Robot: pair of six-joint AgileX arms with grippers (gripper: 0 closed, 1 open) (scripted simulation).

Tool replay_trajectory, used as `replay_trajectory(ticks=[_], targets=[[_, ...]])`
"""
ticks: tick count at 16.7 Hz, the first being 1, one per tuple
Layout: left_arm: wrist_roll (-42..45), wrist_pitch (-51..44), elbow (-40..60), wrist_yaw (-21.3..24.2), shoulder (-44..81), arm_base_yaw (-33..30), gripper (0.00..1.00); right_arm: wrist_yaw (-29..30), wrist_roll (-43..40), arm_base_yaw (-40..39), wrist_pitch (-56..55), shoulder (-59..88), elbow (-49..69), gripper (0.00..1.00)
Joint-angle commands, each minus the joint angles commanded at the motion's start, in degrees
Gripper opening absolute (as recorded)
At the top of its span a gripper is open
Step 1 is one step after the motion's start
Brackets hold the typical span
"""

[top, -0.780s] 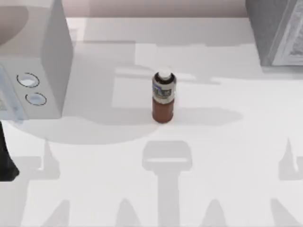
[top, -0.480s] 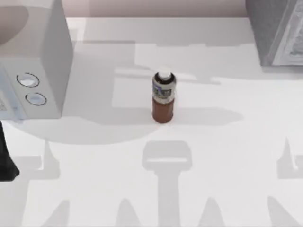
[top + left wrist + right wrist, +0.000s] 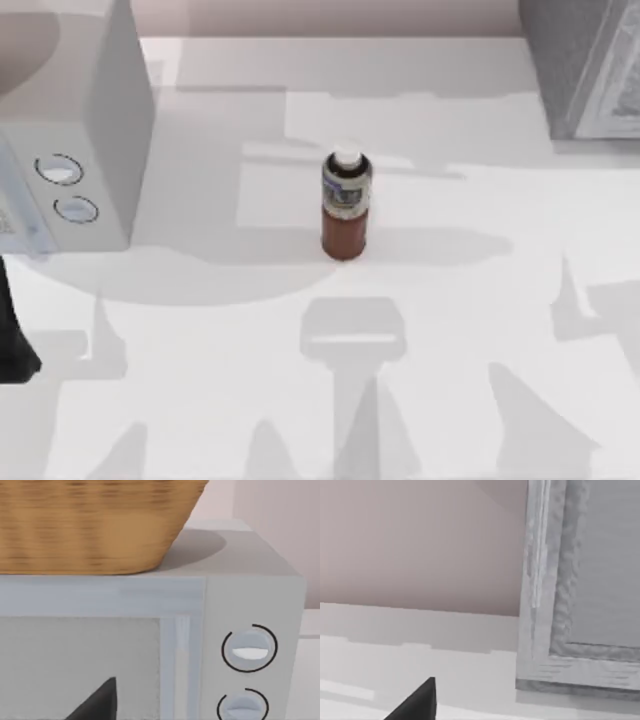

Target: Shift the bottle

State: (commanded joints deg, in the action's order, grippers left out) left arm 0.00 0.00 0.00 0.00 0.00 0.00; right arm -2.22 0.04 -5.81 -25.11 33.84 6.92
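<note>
bottle [image 3: 346, 205] upright mid-table | end effectors: grip unreadable (dark tip [image 3: 97, 702] cropped)

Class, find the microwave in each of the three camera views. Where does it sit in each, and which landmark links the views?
Top view: microwave at the table's left edge, two dials on its front.
Left wrist view: microwave close up, dials beside its door.
Right wrist view: faces a grey framed cabinet instead.
Shared landmark: the pale pink back wall.
</note>
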Motion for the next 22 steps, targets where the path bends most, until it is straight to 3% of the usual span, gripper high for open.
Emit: replay_trajectory(ticks=[14, 22], targets=[[0.0, 0.0, 0.0, 0.0, 0.0, 0.0, 1.0, -8.98, 0.54, -17.02, -57.85, 74.28, 17.08, 1.0], [0.0, 0.0, 0.0, 0.0, 0.0, 0.0, 1.0, -12.17, 0.83, -22.53, -74.95, 95.36, 22.41, 1.0]])
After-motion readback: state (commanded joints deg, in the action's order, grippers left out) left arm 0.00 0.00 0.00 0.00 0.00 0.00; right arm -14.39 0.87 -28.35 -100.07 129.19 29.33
